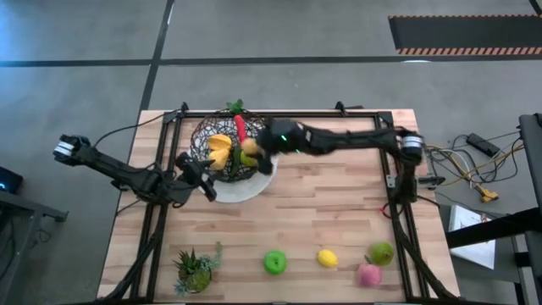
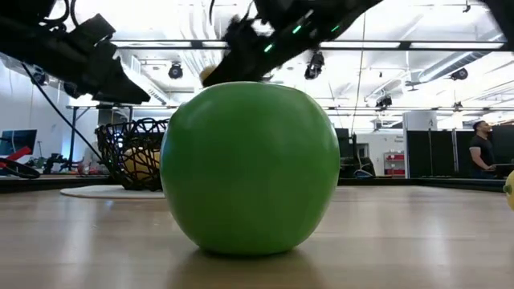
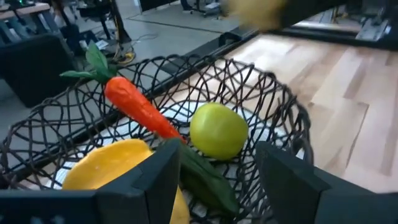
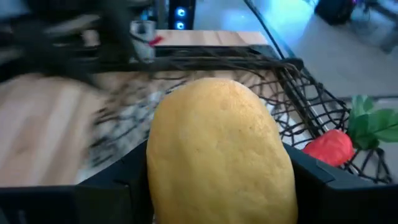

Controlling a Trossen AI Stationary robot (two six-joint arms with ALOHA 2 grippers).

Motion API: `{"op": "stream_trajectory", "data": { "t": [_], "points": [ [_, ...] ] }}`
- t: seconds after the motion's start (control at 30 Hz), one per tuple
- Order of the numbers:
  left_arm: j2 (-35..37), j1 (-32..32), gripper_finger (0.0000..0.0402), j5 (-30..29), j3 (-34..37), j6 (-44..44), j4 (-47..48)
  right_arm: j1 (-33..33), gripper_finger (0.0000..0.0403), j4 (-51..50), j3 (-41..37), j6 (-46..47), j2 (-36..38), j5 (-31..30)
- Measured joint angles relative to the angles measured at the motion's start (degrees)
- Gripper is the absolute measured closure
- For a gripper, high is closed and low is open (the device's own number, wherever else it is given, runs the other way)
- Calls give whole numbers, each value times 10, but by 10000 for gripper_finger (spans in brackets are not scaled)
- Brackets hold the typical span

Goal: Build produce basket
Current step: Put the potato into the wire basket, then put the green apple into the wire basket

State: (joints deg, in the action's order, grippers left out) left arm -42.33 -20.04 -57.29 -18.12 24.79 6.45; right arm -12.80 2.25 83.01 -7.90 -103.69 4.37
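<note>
Worktop [image 1: 339, 216] carries the white plate [image 1: 254, 188] with the wire basket [image 1: 203, 135] sitting on it, directly under the right claw [image 1: 254, 154]. Right claw hangs over the basket's near rim, pinching a yellow-orange potato-shaped piece [image 4: 221, 155] between its two fingers [image 4: 112, 180]. Left claw [image 1: 201, 172] is at the basket's edge opposite the right claw, fingers on either side of the wire rim [image 3: 217, 186]; grip is part open, not closed on anything. Inside the basket, ahead of the left claw: yellow piece [image 3: 112, 168], red carrot with green top [image 3: 134, 106], green round fruit [image 3: 217, 130]. Well away from both claws, along the worktop's front edge: potted plant [image 1: 196, 267], green apple [image 1: 274, 262], lemon [image 1: 327, 257], pink fruit [image 1: 368, 274], olive-green fruit [image 1: 382, 252].
</note>
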Motion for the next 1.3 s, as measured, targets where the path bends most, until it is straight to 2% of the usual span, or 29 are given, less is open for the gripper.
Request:
{"op": "stream_trajectory", "data": {
  "t": [0.17, 0.4, 0.57, 0.67, 0.8, 0.97, 1.17, 1.3],
  "points": [
    [18, -11, 208, 2, -26, -24, 1, -47, 176, -35, 158, 19, -133, 36],
    [61, -26, 208, 2, -49, -72, 1, -77, 176, -119, 393, 38, -310, 33],
    [77, -26, 208, 2, -49, -72, 1, -92, 176, -163, 514, 80, -397, 31],
    [74, -26, 208, -3, -49, -72, 1, -96, 158, -134, 514, 88, -410, 30],
    [63, -26, 208, -5, -49, -72, 1, -97, 119, -135, 514, 93, -415, 29],
    [45, -26, 208, -7, -49, -72, -10, -97, 91, -137, 514, 93, -414, 32],
    [25, -26, 208, -7, -49, -72, -19, -97, 81, -146, 516, 98, -403, 31],
    [20, -29, 208, -7, -49, -71, -19, -95, 93, -149, 516, 75, -370, 28]
  ]
}}
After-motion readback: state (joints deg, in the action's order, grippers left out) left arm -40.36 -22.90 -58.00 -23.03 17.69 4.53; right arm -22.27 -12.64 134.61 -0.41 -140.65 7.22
